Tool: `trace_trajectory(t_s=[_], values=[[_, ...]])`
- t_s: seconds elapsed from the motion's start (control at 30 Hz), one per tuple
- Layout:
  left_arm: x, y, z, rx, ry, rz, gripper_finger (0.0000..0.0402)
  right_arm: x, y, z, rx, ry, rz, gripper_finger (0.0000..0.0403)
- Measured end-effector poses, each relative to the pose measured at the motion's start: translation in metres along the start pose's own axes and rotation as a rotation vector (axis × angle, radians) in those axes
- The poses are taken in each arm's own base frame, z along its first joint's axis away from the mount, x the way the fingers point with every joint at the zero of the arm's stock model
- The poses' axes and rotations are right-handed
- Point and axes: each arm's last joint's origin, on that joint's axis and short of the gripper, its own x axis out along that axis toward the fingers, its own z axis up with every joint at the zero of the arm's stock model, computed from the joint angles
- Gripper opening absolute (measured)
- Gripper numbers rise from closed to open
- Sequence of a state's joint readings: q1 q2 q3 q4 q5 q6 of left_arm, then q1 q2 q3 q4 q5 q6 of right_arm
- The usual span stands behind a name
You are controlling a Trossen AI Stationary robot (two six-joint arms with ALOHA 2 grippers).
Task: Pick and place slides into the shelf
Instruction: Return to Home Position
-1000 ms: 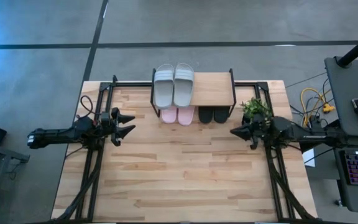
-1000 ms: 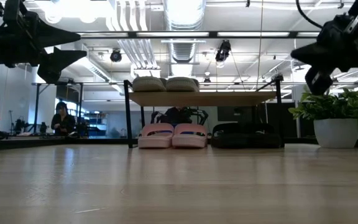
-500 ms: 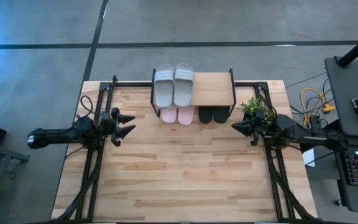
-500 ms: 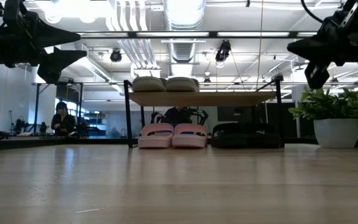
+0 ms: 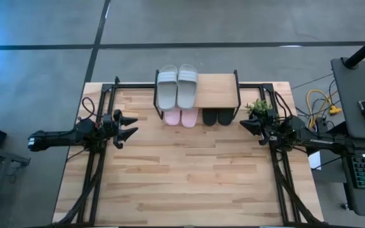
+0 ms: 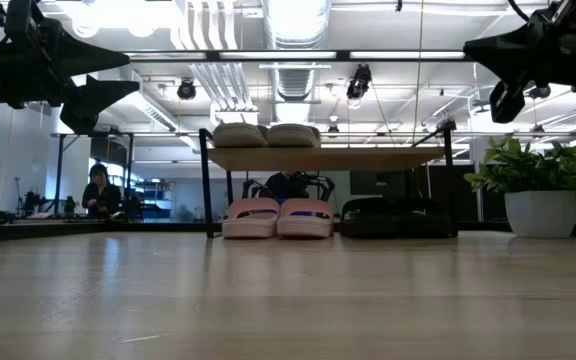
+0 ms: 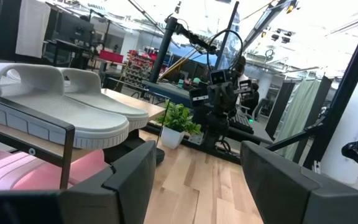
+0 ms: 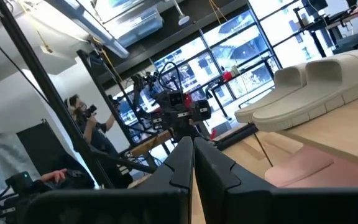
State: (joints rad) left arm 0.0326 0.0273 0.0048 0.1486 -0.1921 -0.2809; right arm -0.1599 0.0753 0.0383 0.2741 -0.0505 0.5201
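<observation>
over the last second the right arm (image 5: 309,136) has pulled back toward its own edge of the table (image 5: 182,183) and lifted. the right jaws now hang high beside the potted plant (image 5: 259,109), farther from the shelf (image 5: 218,90) than they were. the left arm (image 5: 75,135) has not moved. nothing on the shelf has shifted.

that retreat reads as the close of the job rather than a new reach. the grey-green pair (image 5: 177,87) lies side by side on the shelf's plank, well ahead of both sets of jaws and about level with them in the low view. the pale pink pair (image 5: 181,117) sits on the table under the plank, below the grey one. the black pair (image 5: 217,117) sits under the plank too, the pair nearest the right jaws yet clear of them. all six slides look placed, so only the return to rest seems left.

the left arm lies stretched out level above its side of the table, the left jaws spread wide, holding nothing and pointing across at the right arm. the right arm mirrors it. the right jaws are pressed together and hold nothing, aimed back across the table.
</observation>
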Motion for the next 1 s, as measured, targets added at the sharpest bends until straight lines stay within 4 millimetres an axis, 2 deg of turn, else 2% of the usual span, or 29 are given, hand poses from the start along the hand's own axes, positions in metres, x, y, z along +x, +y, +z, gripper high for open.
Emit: trace_trajectory(t_s=[0.47,0.77,0.9,1.0], values=[[0.000,0.000,0.000,0.000,0.000,0.000,0.0221,0.001,-0.001,-0.002,-0.017,0.022,-0.013,0.0009],[0.000,0.000,0.000,0.000,0.000,0.000,0.0221,0.001,-0.001,-0.002,-0.522,0.024,-0.009,0.0009],[0.000,0.000,0.000,0.000,0.000,-0.001,0.0221,0.001,-0.003,-0.005,-0.644,0.057,-0.014,0.0009],[0.000,0.000,0.000,0.000,0.000,-0.001,0.0221,0.000,-0.007,-0.012,-0.602,0.142,-0.033,0.0009]])
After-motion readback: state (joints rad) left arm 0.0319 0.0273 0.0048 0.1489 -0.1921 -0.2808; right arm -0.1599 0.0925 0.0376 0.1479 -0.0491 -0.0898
